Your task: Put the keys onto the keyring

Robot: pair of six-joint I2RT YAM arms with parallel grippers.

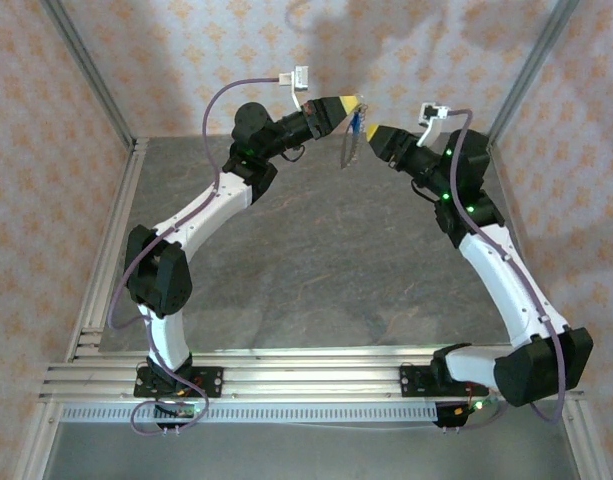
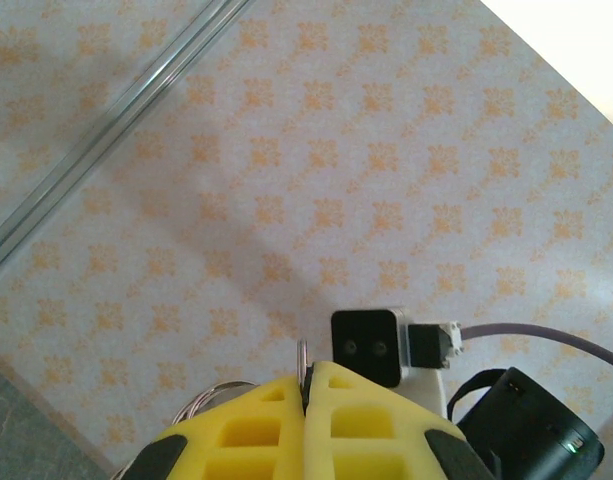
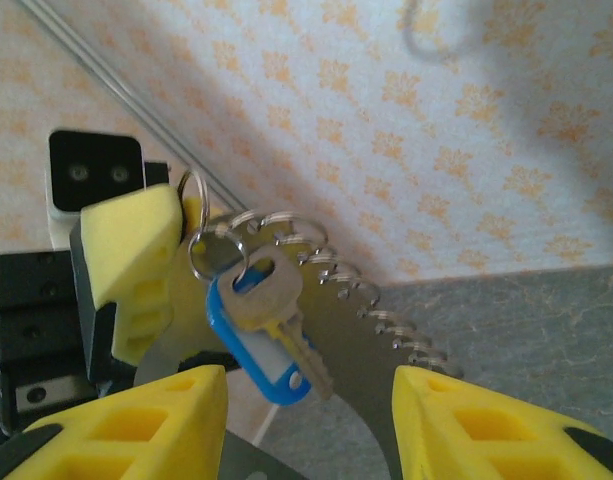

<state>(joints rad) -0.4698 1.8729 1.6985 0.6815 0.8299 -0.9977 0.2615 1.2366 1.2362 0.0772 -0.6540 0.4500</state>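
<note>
Both arms reach up and toward the far wall, their tips meeting high above the far middle of the grey bench [image 1: 316,270]. The left gripper [image 1: 352,102] is clenched, its yellow fingers [image 2: 256,425] pressed flat together, and a thin wire ring pokes out of the seam between them. That ring belongs to the keyring [image 3: 331,275], which hangs off the left gripper as a long curved band edged with small wire coils, sweeping down and to the right in the right wrist view. From overhead it shows as a thin pale loop dangling in the air between the two grippers, well clear of the bench. The key [image 3: 271,305] hangs on a small ring at the top of that loop, just beside the left gripper's tip: a pale metal head and blade lying over a bright blue rounded tag, tilted with the blade pointing down and to the right. The right gripper [image 1: 375,131] is released, its two yellow fingers [image 3: 176,420] standing wide apart with the key and the band seen in the gap between them, touching neither finger. It sits just to the right of the hanging key, slightly lower than the left gripper and pointing at it.
</note>
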